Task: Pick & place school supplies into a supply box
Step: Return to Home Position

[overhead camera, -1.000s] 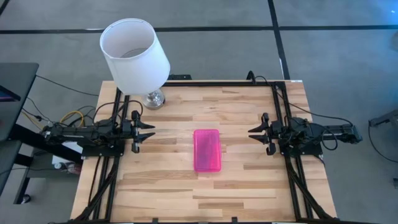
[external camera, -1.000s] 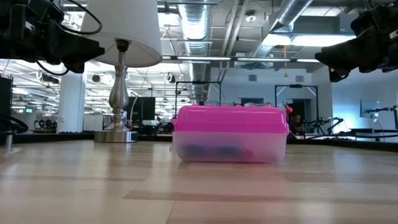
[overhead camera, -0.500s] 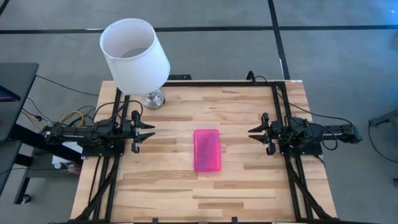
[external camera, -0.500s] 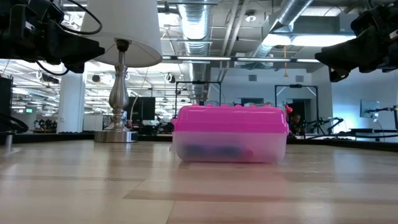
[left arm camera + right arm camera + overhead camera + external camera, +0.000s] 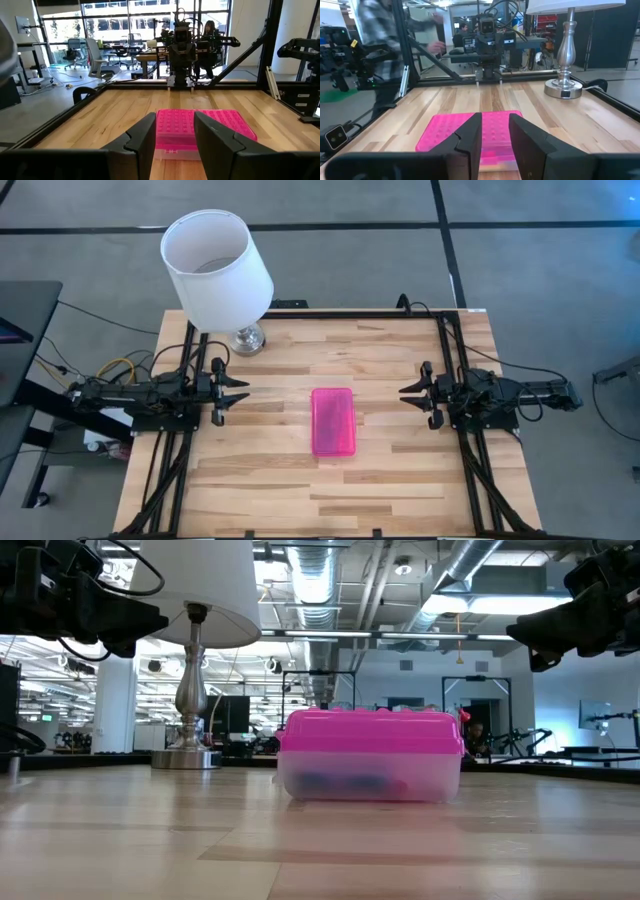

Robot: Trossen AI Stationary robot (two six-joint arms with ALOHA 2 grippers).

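The small clear plastic box with the pink lid (image 5: 333,422) sits shut in the middle of the wooden table (image 5: 262,472). No pens lie outside it. The left gripper (image 5: 244,391) and right gripper (image 5: 404,396) hang at the sides, well away from the box. Their fingers are apart and hold nothing. The job looks done.

Left arm (image 5: 140,400), left side of the high view: matte black links and squarish housings, with thin black cables looped over the top. A yellow cable (image 5: 115,366) curls beside its rear end. Right arm (image 5: 500,398), right side of the frame: same black build, with a black cable arcing off its back. Jaws on both arms: two dark tapered blades with pointed tips and a clear gap between them. Wrist views: each blade is a broad, smooth, angular black wedge.
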